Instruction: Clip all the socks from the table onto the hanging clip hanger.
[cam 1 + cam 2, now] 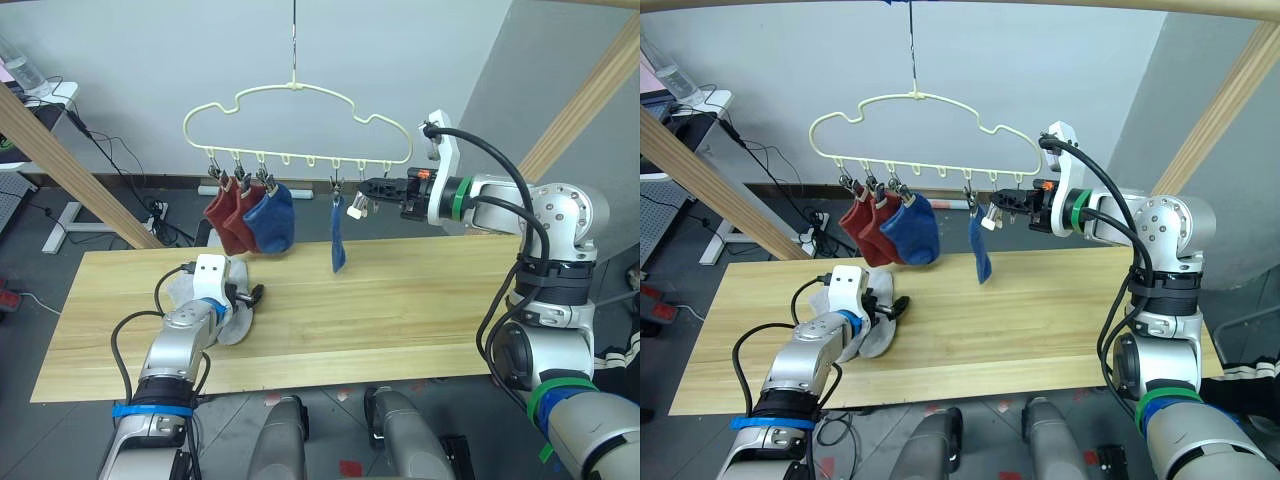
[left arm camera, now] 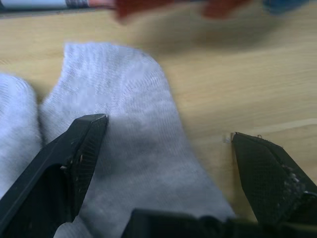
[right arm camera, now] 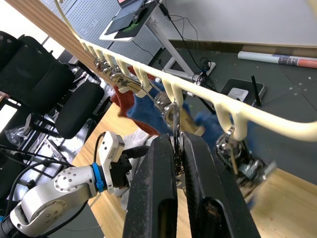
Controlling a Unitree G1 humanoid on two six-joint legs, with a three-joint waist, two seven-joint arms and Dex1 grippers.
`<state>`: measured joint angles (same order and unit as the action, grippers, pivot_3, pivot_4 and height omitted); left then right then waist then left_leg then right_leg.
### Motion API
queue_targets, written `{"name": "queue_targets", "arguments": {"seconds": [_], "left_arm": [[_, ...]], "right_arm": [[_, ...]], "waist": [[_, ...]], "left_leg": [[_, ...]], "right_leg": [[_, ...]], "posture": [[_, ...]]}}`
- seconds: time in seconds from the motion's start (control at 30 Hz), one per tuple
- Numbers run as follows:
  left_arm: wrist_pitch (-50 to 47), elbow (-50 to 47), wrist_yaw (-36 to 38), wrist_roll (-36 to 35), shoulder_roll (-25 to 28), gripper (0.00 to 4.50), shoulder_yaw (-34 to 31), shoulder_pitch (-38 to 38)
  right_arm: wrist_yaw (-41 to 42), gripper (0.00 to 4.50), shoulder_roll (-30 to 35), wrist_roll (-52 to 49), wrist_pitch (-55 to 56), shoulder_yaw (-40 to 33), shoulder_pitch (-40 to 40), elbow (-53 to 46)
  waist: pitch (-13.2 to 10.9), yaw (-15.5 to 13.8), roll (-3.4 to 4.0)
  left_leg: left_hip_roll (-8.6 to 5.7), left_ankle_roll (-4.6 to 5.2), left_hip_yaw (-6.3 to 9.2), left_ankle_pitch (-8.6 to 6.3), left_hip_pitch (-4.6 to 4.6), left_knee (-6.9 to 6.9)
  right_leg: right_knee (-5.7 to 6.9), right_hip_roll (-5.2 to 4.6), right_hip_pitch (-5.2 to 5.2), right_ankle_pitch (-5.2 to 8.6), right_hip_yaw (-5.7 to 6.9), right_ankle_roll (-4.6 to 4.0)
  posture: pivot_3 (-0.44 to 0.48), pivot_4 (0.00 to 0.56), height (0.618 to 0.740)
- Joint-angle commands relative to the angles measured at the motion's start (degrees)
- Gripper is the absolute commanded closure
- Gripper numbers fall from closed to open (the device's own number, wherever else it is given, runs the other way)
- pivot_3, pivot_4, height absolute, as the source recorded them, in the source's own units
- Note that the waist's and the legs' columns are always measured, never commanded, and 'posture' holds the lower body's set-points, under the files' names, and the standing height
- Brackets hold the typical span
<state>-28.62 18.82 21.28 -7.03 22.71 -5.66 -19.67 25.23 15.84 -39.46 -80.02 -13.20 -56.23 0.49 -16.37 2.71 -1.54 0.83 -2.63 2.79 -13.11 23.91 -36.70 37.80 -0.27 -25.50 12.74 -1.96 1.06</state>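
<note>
Left eye view shows the clip hanger, a thin pale yellow wire bent into a cloud outline with a long hook, hanging above the table of light yellowish wood planks; small metal clips run along its lower bar. Four socks hang from it: two rust red socks overlapping each other at the robot's left end, a rounded blue sock just beside them and partly covering one red, and a second blue sock hanging straight and narrow further right, seen nearly edge-on. Two light grey socks of soft fine knit lie on the table under the left arm, side by side and touching; the arm hides much of them in the head views.

Left gripper hangs low over the grey socks with its two black fingers spread wide, one over the knit, the other over bare wood; whether they touch the fabric is hard to tell. Right gripper is raised to the hanger's lower bar, its fingers pressed together on a metal clip beside the narrow blue sock; the clip's exact shape is lost between them.
</note>
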Motion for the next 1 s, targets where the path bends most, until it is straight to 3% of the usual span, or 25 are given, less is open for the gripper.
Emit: {"name": "queue_targets", "arguments": {"seconds": [0.03,0.1,0.13,0.87,1.0], "left_arm": [[-6.31,0.43,1.32,-3.37,-1.00,0.60,-1.76,1.09],[-6.72,0.02,1.87,-3.23,-0.60,1.11,-1.53,1.07],[-6.62,-0.05,2.12,-3.07,-0.36,1.14,-1.27,1.07],[-0.16,-2.36,5.03,0.71,1.39,1.14,4.06,1.79],[2.70,-1.98,5.83,2.97,2.16,1.35,6.31,2.51]], "right_arm": [[-0.20,4.50,0.27,-0.71,0.04,0.02,-0.45,-0.49],[-0.38,4.50,0.23,-0.77,0.09,0.00,-0.44,-0.49],[-0.44,4.50,0.19,-0.79,0.12,0.00,-0.43,-0.47],[-1.02,4.50,0.45,-0.58,1.50,0.21,-0.30,0.24],[-0.98,4.50,0.52,-0.73,1.80,0.40,-0.37,0.48]], "waist": [[0.00,0.00,0.01],[0.01,0.00,0.01],[0.01,0.00,0.01],[0.01,-0.12,0.01],[0.01,-0.12,0.01]], "left_leg": [[0.00,0.00,0.00,0.00,0.00,-0.01],[-0.03,0.00,-0.01,0.00,-0.03,-0.03],[-0.04,0.00,-0.02,0.00,-0.04,-0.04],[-0.02,0.00,-0.02,0.00,-0.02,-0.11],[-0.02,0.00,-0.02,0.00,-0.02,-0.10]], "right_leg": [[0.02,0.00,0.00,0.00,0.00,0.00],[0.06,0.00,0.01,0.00,0.02,0.01],[0.07,0.00,0.02,0.00,0.01,0.01],[0.09,-0.01,0.02,-0.01,-0.02,0.01],[0.09,-0.01,0.02,-0.01,-0.04,0.01]], "posture": [[-0.008,0.281,0.740],[-0.007,0.280,0.740],[-0.007,0.278,0.740],[-0.006,0.271,0.740],[-0.005,0.272,0.740]]}}
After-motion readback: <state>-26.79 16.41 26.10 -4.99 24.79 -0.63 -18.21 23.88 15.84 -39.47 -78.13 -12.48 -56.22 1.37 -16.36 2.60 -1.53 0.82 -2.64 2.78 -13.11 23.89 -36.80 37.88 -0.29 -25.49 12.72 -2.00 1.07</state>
